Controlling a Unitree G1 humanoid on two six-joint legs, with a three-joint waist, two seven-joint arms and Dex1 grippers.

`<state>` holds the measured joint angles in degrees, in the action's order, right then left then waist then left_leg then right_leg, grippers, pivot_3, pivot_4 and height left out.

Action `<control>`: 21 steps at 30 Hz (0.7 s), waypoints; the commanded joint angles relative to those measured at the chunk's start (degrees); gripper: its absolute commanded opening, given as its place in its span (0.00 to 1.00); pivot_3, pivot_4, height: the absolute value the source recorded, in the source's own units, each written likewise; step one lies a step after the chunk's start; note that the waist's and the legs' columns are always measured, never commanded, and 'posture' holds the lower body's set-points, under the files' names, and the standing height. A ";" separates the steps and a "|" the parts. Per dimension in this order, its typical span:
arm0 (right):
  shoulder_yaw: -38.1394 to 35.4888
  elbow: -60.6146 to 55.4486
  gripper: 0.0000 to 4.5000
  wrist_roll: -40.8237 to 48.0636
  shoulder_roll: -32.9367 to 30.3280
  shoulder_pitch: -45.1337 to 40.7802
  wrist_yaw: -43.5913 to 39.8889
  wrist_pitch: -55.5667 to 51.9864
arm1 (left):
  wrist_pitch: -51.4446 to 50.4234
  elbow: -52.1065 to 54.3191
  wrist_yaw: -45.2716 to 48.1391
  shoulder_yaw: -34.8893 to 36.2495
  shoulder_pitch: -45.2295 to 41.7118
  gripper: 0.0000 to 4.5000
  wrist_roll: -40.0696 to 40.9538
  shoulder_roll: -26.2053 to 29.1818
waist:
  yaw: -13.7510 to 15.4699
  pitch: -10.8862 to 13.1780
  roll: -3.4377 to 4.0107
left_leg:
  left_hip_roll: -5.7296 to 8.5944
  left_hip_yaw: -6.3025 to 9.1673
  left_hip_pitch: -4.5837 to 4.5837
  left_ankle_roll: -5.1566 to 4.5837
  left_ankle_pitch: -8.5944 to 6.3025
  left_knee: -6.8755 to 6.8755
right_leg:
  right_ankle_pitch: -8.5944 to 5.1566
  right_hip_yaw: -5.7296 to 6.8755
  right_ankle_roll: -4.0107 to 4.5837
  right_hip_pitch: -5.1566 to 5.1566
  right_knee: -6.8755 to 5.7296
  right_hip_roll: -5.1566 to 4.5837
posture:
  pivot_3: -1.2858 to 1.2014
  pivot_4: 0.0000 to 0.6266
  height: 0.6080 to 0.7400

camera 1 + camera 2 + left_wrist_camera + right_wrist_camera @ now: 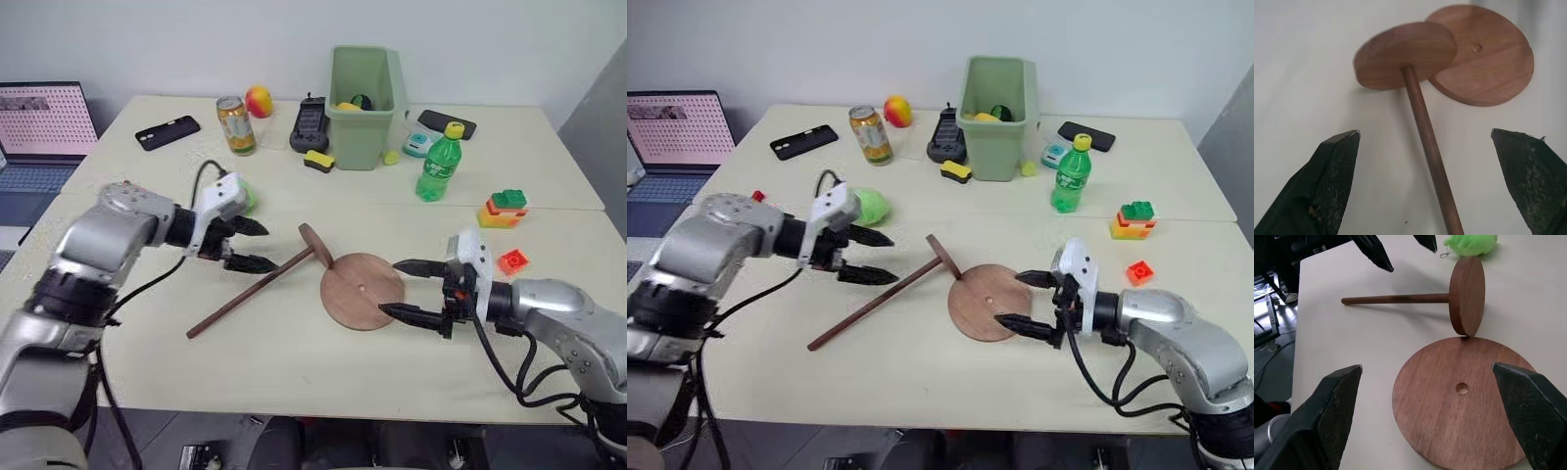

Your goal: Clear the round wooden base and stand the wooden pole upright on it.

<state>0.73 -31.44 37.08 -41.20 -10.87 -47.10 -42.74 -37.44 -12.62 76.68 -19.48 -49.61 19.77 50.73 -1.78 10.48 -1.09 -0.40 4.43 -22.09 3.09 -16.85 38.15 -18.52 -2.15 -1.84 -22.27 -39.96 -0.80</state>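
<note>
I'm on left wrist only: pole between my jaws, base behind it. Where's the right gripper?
Observer: The right gripper hangs at the round wooden base, on the side away from the wooden pole, jaws open.
Operator: Anything on the base?
Observer: Nothing lies on it; the pole's disc end leans at its rim.
Operator: What's behind my left gripper?
Observer: A green plush toy sits just behind the left gripper.
</note>
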 commanded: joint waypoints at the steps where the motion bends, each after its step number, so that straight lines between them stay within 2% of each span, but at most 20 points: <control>1: 1.47 -4.90 0.99 -2.69 1.17 4.24 2.35 3.53 | 0.61 -7.63 2.24 -3.86 -6.58 1.00 -5.35 -4.81 | 0.15 0.01 -0.02 | 0.03 0.03 -0.02 0.00 0.00 0.00 | 0.00 0.05 0.00 0.04 0.01 0.02 | 0.52 0.24 1.00; 7: 2.66 -8.19 0.99 -3.94 3.49 6.58 6.84 3.27 | 5.25 -15.56 6.29 -7.13 -9.28 1.00 -10.68 -9.14 | -0.78 0.01 -0.01 | -0.05 0.07 0.02 0.01 0.00 0.01 | 0.00 -0.06 0.01 -0.02 -0.04 0.10 | 0.52 0.24 1.00; 13: 3.29 -10.98 0.99 -4.78 4.14 9.27 8.94 3.30 | 6.33 -21.91 8.92 -7.75 -11.49 1.00 -13.92 -12.63 | -0.52 0.01 -0.03 | -0.06 0.17 -0.01 0.01 0.01 0.01 | 0.00 -0.01 0.01 -0.02 -0.03 0.10 | 0.52 0.24 1.00; 15: 3.21 -11.41 1.00 -4.72 4.17 9.69 9.38 3.31 | 6.39 -23.09 9.57 -7.40 -11.95 0.91 -14.64 -13.38 | -0.38 0.01 -0.03 | -0.05 0.17 -0.01 0.01 0.01 0.03 | 0.00 -0.01 0.01 -0.01 -0.03 0.06 | 0.52 0.24 1.00; 16: 3.20 -11.50 1.00 -4.74 4.19 9.77 9.48 3.32 | 6.54 -23.46 9.79 -7.26 -12.07 0.90 -14.98 -13.58 | -0.35 0.01 -0.03 | -0.05 0.16 -0.01 0.01 0.00 0.03 | 0.00 -0.01 0.01 -0.01 -0.03 0.06 | 0.52 0.24 1.00; 21: 3.19 -11.19 1.00 -4.70 4.32 9.46 9.98 3.30 | 8.13 -25.39 10.86 -7.28 -12.19 0.65 -16.59 -15.11 | -0.34 0.01 -0.03 | -0.06 0.17 -0.01 0.01 0.01 0.04 | 0.00 -0.01 0.01 -0.01 -0.04 0.06 | 0.52 0.24 1.00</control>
<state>4.25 -40.47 32.13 -37.12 -1.05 -37.27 -40.30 -30.72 -37.55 86.96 -27.73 -60.45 4.06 35.71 -2.13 10.49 -1.12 -0.47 4.58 -22.09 3.10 -16.84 38.20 -18.51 -2.17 -1.83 -22.28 -40.00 -0.74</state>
